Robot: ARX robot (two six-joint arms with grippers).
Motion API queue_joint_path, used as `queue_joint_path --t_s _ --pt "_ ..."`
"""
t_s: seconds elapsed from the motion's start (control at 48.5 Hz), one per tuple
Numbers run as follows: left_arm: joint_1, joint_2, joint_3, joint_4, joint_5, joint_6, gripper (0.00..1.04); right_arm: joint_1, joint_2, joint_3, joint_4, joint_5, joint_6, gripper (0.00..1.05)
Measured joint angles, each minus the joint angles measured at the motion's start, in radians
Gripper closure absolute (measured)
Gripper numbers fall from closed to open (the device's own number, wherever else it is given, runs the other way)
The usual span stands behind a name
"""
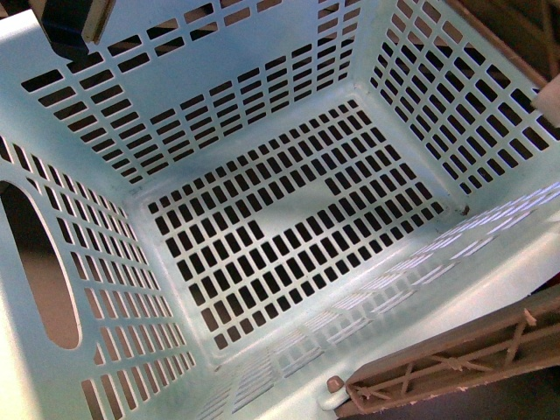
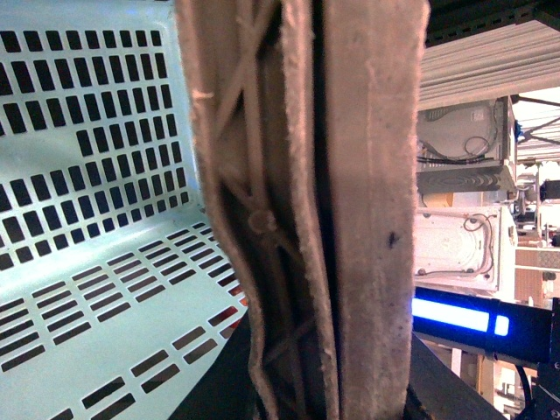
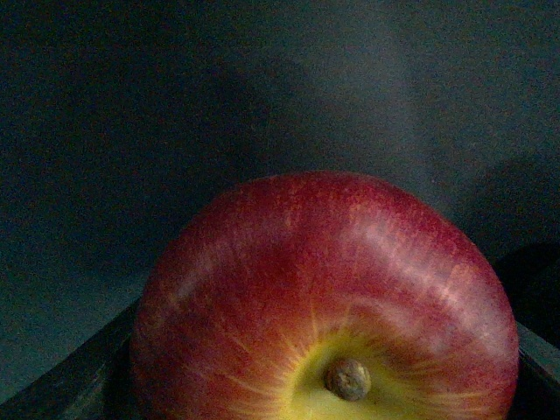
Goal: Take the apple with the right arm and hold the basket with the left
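The pale mint basket (image 1: 289, 131) fills the front view, tilted so I look into its bare slotted floor; nothing lies inside it. Its brown ribbed handle (image 1: 464, 359) crosses the lower right corner. In the left wrist view the same handle (image 2: 341, 210) runs straight through the picture, and my left gripper (image 2: 328, 407) is shut on it, with the basket wall (image 2: 96, 175) beside it. In the right wrist view the red apple (image 3: 324, 306) with a yellow patch round its stem fills the lower half, held in my shut right gripper (image 3: 324, 411). Neither arm clearly shows in the front view.
A dark object (image 1: 74, 26) sits at the basket's far top-left rim. Behind the handle in the left wrist view are white equipment boxes (image 2: 459, 201) and a bar with a blue light (image 2: 455, 315). Behind the apple is only a dim grey surface.
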State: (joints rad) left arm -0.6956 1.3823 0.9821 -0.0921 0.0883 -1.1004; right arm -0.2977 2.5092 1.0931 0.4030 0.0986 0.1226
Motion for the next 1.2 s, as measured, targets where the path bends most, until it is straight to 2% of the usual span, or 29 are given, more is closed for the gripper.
queue_joint_path --t_s 0.227,0.309,0.433,0.66,0.763,0.99,1.196 --pt "0.000 0.000 0.000 0.000 0.000 0.000 0.86 -0.011 -0.072 -0.099 0.064 -0.044 0.001 0.24" --pt "0.000 0.000 0.000 0.000 0.000 0.000 0.86 -0.013 -0.167 -0.179 0.102 -0.053 -0.043 0.24" --pt "0.000 0.000 0.000 0.000 0.000 0.000 0.86 -0.018 -0.394 -0.308 0.122 -0.124 -0.098 0.24" --pt "0.000 0.000 0.000 0.000 0.001 0.000 0.86 -0.013 -0.792 -0.440 0.018 -0.223 -0.099 0.24" --pt "0.000 0.000 0.000 0.000 -0.001 0.000 0.86 0.020 -1.027 -0.466 -0.075 -0.259 -0.057 0.24" --pt "0.000 0.000 0.000 0.000 0.002 0.000 0.86 0.192 -1.343 -0.451 -0.171 -0.248 0.035 0.24" --pt "0.000 0.000 0.000 0.000 -0.002 0.000 0.86 0.483 -1.360 -0.428 -0.173 -0.124 0.092 0.24"
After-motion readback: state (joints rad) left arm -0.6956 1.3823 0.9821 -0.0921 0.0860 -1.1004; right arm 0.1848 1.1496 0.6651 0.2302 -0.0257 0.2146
